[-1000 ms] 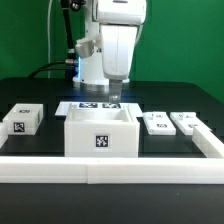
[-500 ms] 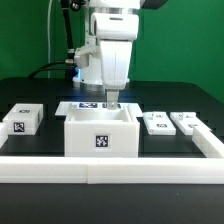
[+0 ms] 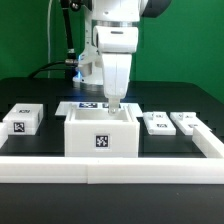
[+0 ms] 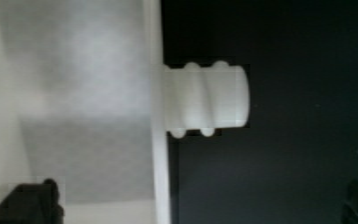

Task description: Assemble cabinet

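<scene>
The cabinet case [image 3: 100,133], a white open-topped box with a square marker tag on its near face, sits in the middle of the black table [image 3: 185,98], just behind the long white border rail [image 3: 110,168]. The gripper [image 3: 115,105] hangs straight down over the case's far wall, towards the exterior view's right, its tips at about the level of the rim. Whether they touch the rim cannot be told.

In the wrist view the gripper [image 4: 197,203] is spread wide. One dark fingertip [image 4: 28,205] shows over the white panel and the other is barely visible at the opposite edge of the picture, over the black table, and nothing is gripped. The panel's edge runs between them, and a ridged white peg [image 4: 213,97] sticks out from that edge.

The left block [image 3: 22,118] lies well apart from the case. The inner right block [image 3: 157,123] and the outer right block [image 3: 187,122] lie side by side near it. The marker board [image 3: 85,106] lies flat just beyond the case
</scene>
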